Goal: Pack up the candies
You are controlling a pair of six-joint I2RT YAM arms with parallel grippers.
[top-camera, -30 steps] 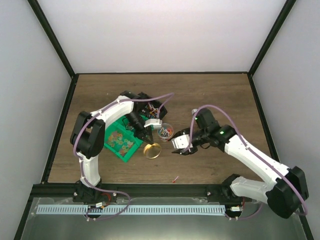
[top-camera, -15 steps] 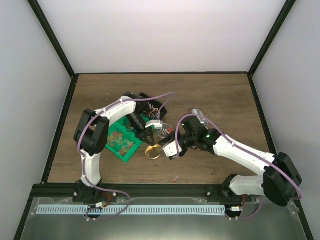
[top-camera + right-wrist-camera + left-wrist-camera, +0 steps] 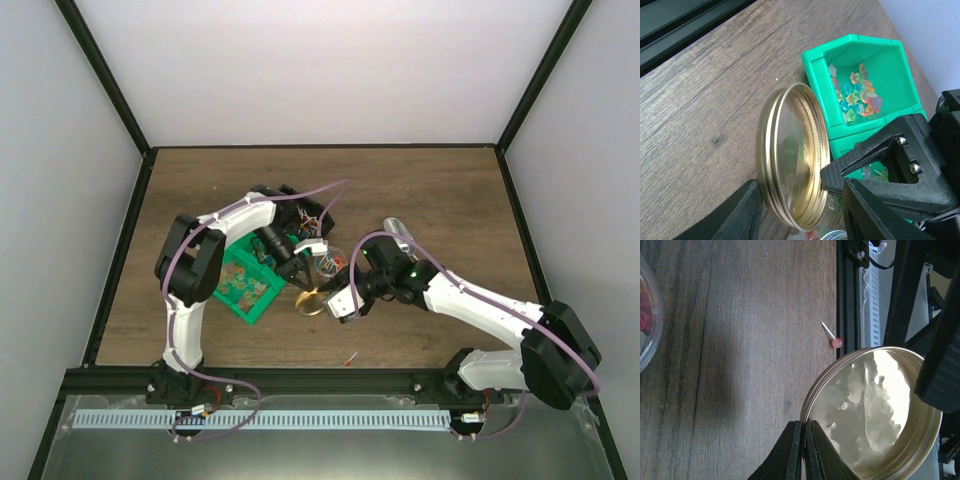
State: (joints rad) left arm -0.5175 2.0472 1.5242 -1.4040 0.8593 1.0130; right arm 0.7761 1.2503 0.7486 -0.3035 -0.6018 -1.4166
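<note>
The candies lie as tiny mixed-colour sweets in a green bin (image 3: 240, 283), which also shows in the right wrist view (image 3: 860, 92). More candies sit in a small clear jar (image 3: 330, 263). My left gripper (image 3: 303, 286) is shut on the rim of the round gold lid (image 3: 311, 301) and holds it on edge; the left wrist view shows its fingers (image 3: 803, 422) pinching the lid (image 3: 880, 410). My right gripper (image 3: 338, 300) is open, its jaws on either side of the lid (image 3: 790, 155) in the right wrist view (image 3: 800, 200).
A black bin (image 3: 312, 213) with sweets stands behind the green one. One stray red sweet on a stick (image 3: 350, 357) lies near the front edge, also in the left wrist view (image 3: 836, 342). A small silver metal piece (image 3: 398, 229) lies behind the right arm.
My right gripper has moved left from beside the jar up to the gold lid. My left gripper has kept hold of the lid and shifted slightly.
</note>
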